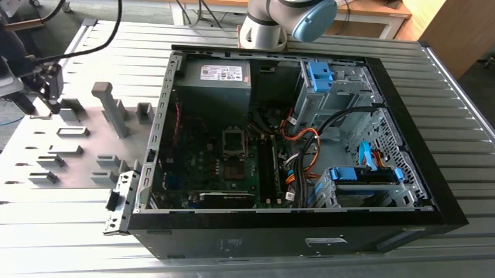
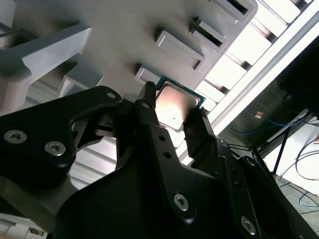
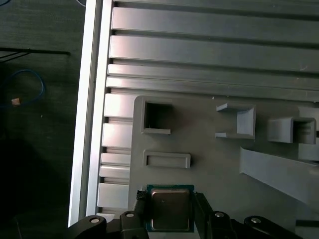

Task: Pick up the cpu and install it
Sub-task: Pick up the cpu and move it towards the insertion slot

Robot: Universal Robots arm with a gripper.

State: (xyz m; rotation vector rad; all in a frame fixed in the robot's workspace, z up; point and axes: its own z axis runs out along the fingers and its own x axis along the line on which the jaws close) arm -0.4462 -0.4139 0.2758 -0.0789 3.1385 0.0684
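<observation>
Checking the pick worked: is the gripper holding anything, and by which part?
Yes, it appears so: the gripper holds the cpu by two opposite side edges, one finger on each, its metal top uncovered.

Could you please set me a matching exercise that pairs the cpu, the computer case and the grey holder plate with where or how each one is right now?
Things:
1. cpu
2. computer case
3. grey holder plate

Places or states:
a. lying open, its inside exposed
b. beside the case, at the exterior view's left
c. held in the gripper

Pairs: 1-c, 2-a, 3-b
</observation>
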